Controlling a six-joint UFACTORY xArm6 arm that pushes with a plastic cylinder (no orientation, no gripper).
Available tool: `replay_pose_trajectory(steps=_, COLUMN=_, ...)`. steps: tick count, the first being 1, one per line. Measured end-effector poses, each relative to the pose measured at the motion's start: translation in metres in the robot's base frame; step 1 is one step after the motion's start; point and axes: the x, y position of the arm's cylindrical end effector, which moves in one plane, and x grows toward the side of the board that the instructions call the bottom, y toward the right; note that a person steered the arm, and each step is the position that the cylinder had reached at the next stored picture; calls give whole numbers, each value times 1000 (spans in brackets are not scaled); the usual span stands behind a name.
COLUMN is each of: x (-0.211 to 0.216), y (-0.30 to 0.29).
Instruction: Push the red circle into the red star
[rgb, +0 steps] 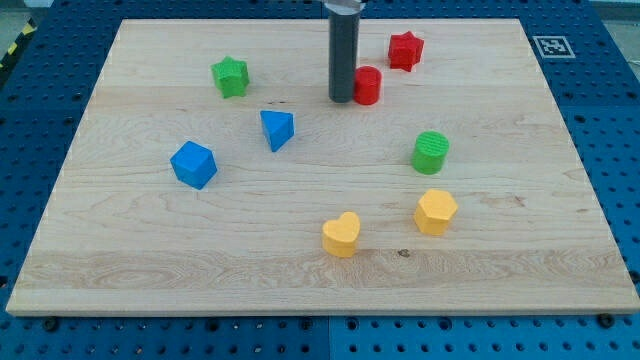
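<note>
The red circle (368, 86) stands on the wooden board near the view's top centre. The red star (405, 50) sits up and to the right of it, a short gap apart. My tip (342, 99) rests on the board right against the red circle's left side, touching or nearly touching it. The dark rod rises straight up out of the view's top.
A green star (230, 77) is at the top left. A blue triangle (277, 129) and a blue cube (193, 164) lie left of centre. A green circle (431, 152) is at right, with a yellow hexagon (436, 212) and a yellow heart (341, 235) below it.
</note>
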Motion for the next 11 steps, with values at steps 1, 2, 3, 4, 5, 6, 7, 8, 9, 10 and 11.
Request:
replay_pose_trajectory(steps=1, x=0, y=28)
replay_pose_trajectory(steps=2, x=5, y=36)
replay_pose_trajectory(steps=3, x=36, y=36)
replay_pose_trajectory(steps=4, x=36, y=36)
replay_pose_trajectory(steps=5, x=36, y=36)
replay_pose_trajectory(steps=6, x=37, y=50)
replay_pose_trajectory(steps=7, x=19, y=53)
replay_pose_trajectory(steps=8, x=1, y=53)
replay_pose_trajectory(steps=9, x=-3, y=53)
replay_pose_trajectory(steps=10, x=-14, y=53)
replay_pose_trajectory(steps=11, x=-13, y=53)
